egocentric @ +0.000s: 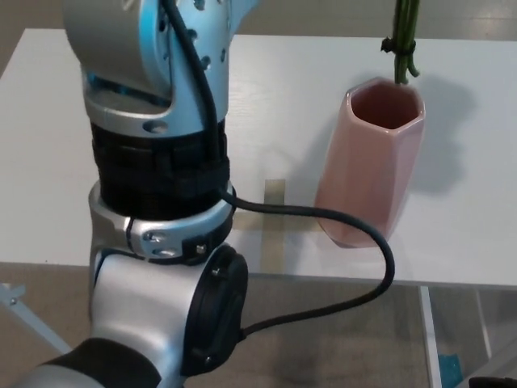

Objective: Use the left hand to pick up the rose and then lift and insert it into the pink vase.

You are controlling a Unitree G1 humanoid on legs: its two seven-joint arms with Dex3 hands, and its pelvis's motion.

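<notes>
Green rose stem (405, 39) hangs upright at twelve o'clock above the pink vase (370, 164) on the white tabletop (48, 162), tip near the rim, lined up for insertion; the holding hand lies out of frame, its grip unknowable.

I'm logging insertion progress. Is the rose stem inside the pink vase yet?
Not clearly: the green stem hangs upright over the back rim of the pink vase, its lower end at the mouth.

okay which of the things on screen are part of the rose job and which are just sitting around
Part of the job:
- rose stem, hanging over the vase mouth
- pink vase, upright on the table
- left arm; its hand is out of view

Just there:
- tape cross on the table
- black cable
</notes>
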